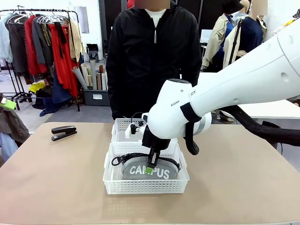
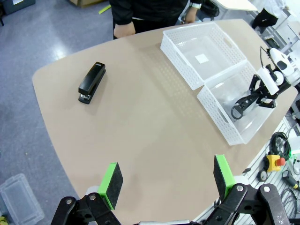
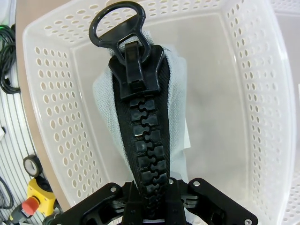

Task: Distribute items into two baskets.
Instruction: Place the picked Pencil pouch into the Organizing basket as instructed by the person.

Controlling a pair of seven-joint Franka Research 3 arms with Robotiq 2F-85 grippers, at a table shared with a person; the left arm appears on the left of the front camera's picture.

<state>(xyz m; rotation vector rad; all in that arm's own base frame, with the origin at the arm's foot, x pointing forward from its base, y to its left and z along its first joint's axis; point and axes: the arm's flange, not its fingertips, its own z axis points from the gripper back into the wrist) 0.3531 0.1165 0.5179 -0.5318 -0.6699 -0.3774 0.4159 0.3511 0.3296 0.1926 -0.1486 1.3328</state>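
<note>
The grey "CAMPUS" pouch (image 1: pixel 161 172) is inside the nearer white basket (image 1: pixel 145 186). My right gripper (image 1: pixel 149 169) is shut on the pouch's top edge. In the right wrist view the right gripper (image 3: pixel 152 199) clamps the chunky black zip of the pouch (image 3: pixel 176 93), and the basket's perforated walls (image 3: pixel 61 117) stand all around. The second basket (image 1: pixel 123 125) stands just behind the first and holds neither item. The black stapler (image 1: pixel 64 132) lies on the table at the far left, also seen as the stapler (image 2: pixel 92 82) from my left gripper (image 2: pixel 167 176), which hangs open high above the table.
A person in a black jacket (image 1: pixel 152 56) stands at the far edge, right behind the baskets. From above, both baskets (image 2: pixel 180 54) (image 2: pixel 218 115) sit end to end. The tan tabletop (image 1: pixel 56 178) is bare between the stapler and the baskets.
</note>
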